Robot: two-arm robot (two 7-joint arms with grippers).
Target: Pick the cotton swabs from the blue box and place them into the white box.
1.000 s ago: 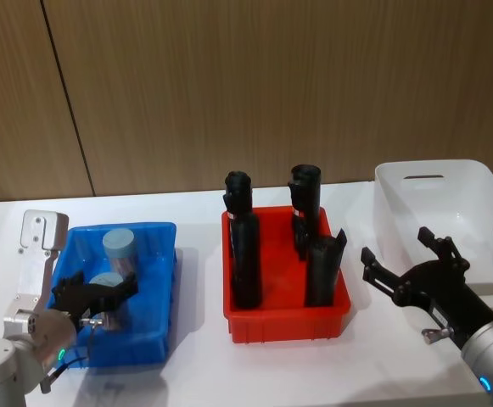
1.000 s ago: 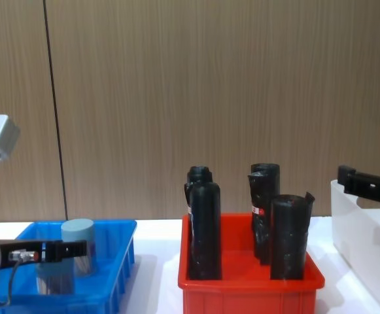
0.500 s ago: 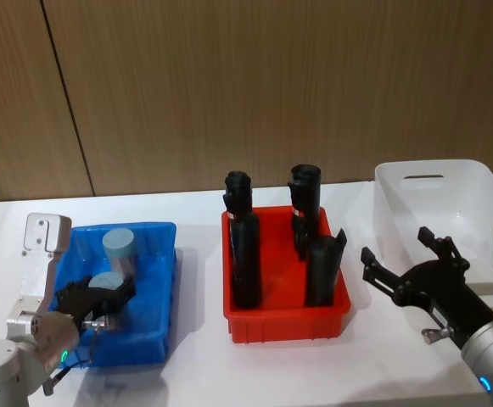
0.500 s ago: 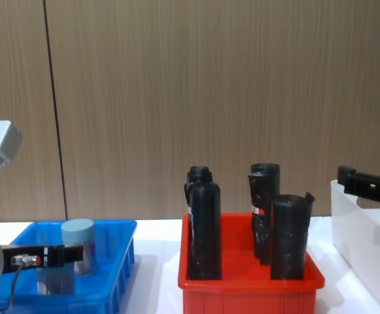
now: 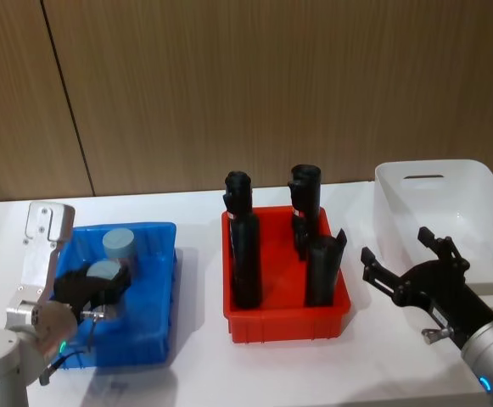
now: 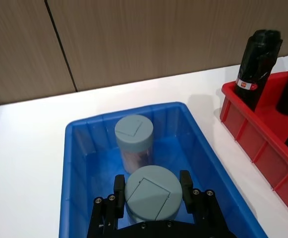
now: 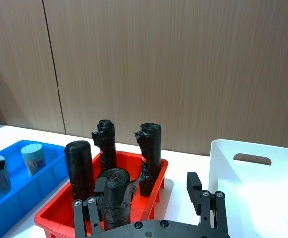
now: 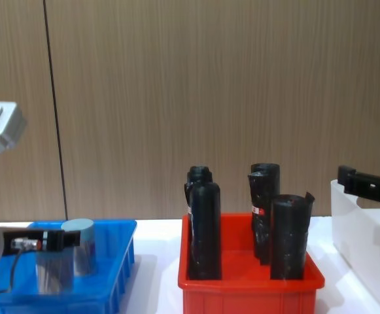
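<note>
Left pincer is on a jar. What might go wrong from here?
The left pincer clamps the jar near its smooth round lid; it may slip. The tall black rolls in the red bin stand between it and the white box; a low carry might topple them. The open right pincer beside that box could clash.

A wall (image 5: 271,85) of brown wood panels with a fine vertical grain is seen behind the whole scene. On its left part a thin dark seam (image 5: 66,93) is drawn from top to bottom, a little slanted in the head view. In front of the wall a white table (image 5: 144,208) is placed, and its far edge is met by the panels. Soft, pale shadows are cast on the table top.
</note>
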